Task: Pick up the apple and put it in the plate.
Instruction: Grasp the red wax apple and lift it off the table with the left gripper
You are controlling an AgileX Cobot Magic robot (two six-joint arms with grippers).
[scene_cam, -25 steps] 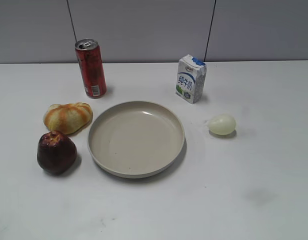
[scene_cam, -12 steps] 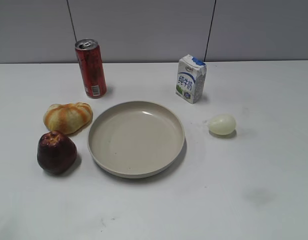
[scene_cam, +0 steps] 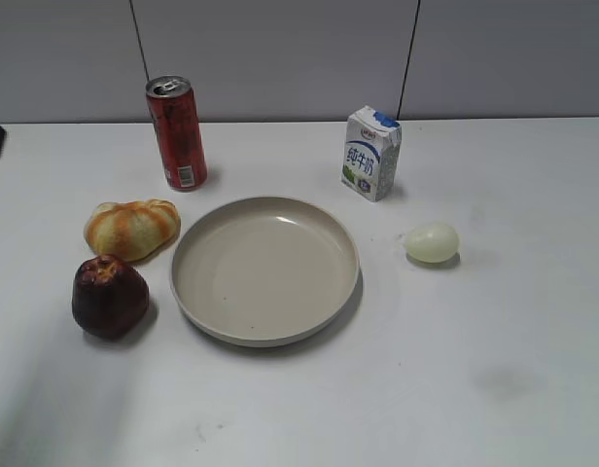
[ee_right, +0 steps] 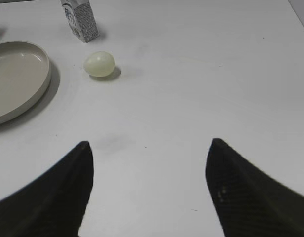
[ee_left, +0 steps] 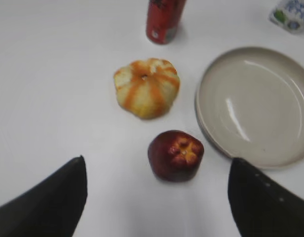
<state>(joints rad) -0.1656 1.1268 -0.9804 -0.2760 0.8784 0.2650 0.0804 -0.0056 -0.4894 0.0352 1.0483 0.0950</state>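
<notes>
In the exterior view we see the plate [scene_cam: 265, 269] bare on the white table [scene_cam: 494, 321]. The apple [scene_cam: 110, 296] sits on the table just left of the plate, apart from its rim. The bread bun [scene_cam: 132, 229] lies behind the apple, the red can [scene_cam: 177, 132] stands beyond the plate's far left rim, the milk carton [scene_cam: 371, 153] beyond its far right, and the pale egg [scene_cam: 432, 242] to its right.

In the left wrist view our left gripper [ee_left: 157, 197] hangs with fingers [ee_left: 48, 207] spread wide, the apple [ee_left: 175, 155] between and beyond them, beside the plate [ee_left: 255, 106].

In the right wrist view our right gripper [ee_right: 148, 187] is likewise spread, holding nothing, the egg [ee_right: 99, 64] right of the plate [ee_right: 16, 79].
</notes>
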